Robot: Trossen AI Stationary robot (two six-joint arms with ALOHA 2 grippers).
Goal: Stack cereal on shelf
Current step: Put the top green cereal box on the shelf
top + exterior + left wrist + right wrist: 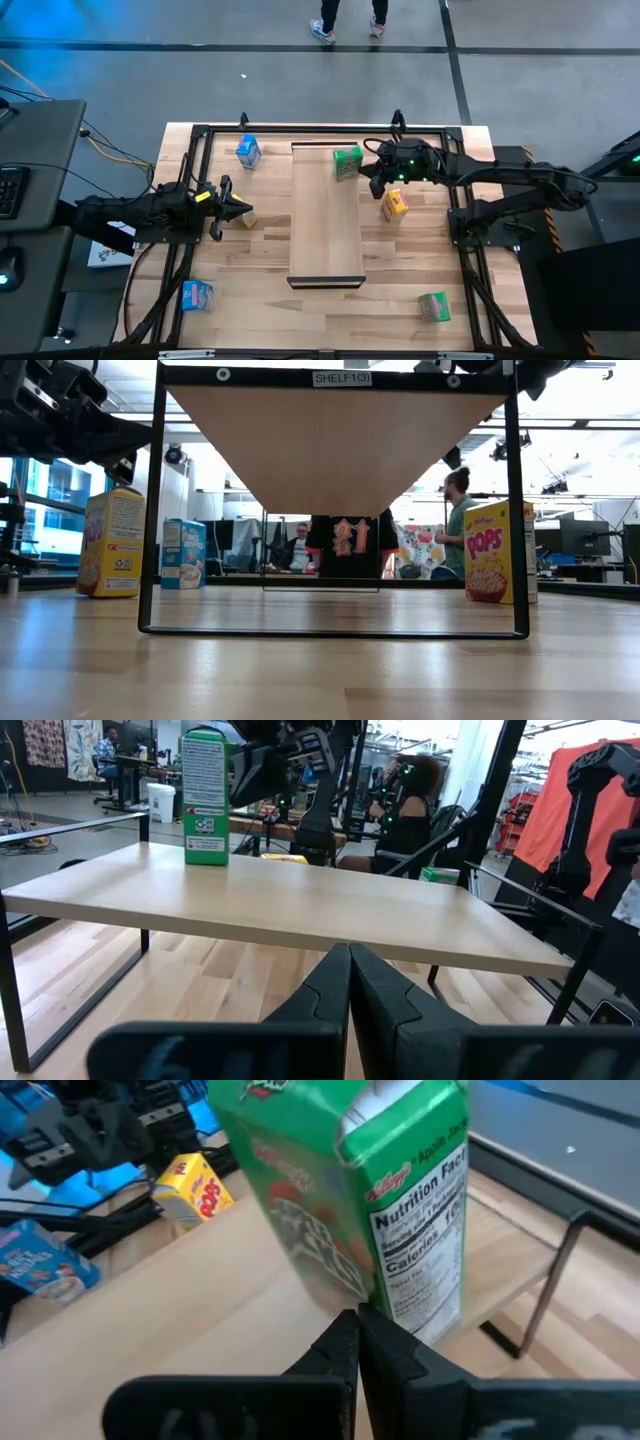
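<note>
Six small cereal boxes appear in the overhead view, listed here from the near edge of the table to the far edge. Nearest, a blue box (197,295) lies on the tabletop (250,300) at the left corner, and a green box (434,306) lies at the right corner, both well apart from the shelf (326,225). The shelf, a long light-wood plank on a dark frame, runs down the middle of the table.

At mid-table, the left gripper (243,209) hangs just left of the shelf with its fingers pressed together and nothing between them; a yellow box (246,219) sits just beside its tip, though contact cannot be judged. A second yellow box (395,205) stands on the tabletop right of the shelf, just below the right arm.

Farther back, a second green box (347,163) stands upright on the far right part of the shelf. The right gripper (368,168) is just beside this box on its right, fingers closed together and empty; the right wrist view shows the fingertips (352,1342) meeting in front of the box's nutrition panel (420,1230) rather than around it. A second blue box (248,151) stands on the tabletop near the far left corner.

Beyond the table, a person's feet (348,28) stand on the grey floor.
</note>
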